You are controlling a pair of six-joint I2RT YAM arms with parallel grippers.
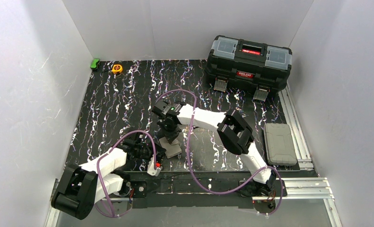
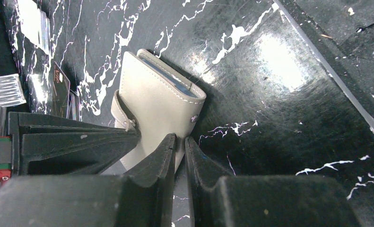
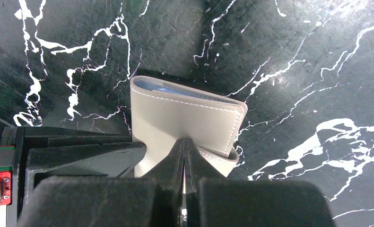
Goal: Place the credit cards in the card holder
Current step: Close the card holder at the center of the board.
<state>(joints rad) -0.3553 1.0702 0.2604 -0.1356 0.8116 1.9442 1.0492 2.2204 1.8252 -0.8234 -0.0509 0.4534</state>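
Note:
The card holder (image 1: 172,150) is a taupe folded wallet lying flat on the black marbled table, with its snap tab (image 2: 123,111) wrapped over the cover. It also shows in the left wrist view (image 2: 156,90) and the right wrist view (image 3: 185,111). My left gripper (image 1: 159,152) (image 2: 180,138) is nearly shut, with the holder's near corner in the narrow gap. My right gripper (image 1: 168,136) (image 3: 185,139) is shut, its tips over the holder's top face, with only a thin pale sliver between them. Credit cards (image 2: 33,21) lie beyond the holder, one of them dark (image 2: 59,85).
A black toolbox (image 1: 248,59) stands at the back right. A grey case (image 1: 279,143) lies on the right rail. A yellow tape measure (image 1: 117,68) and a green object (image 1: 95,63) sit at the back left. The table's near edge (image 2: 326,66) runs close to the holder.

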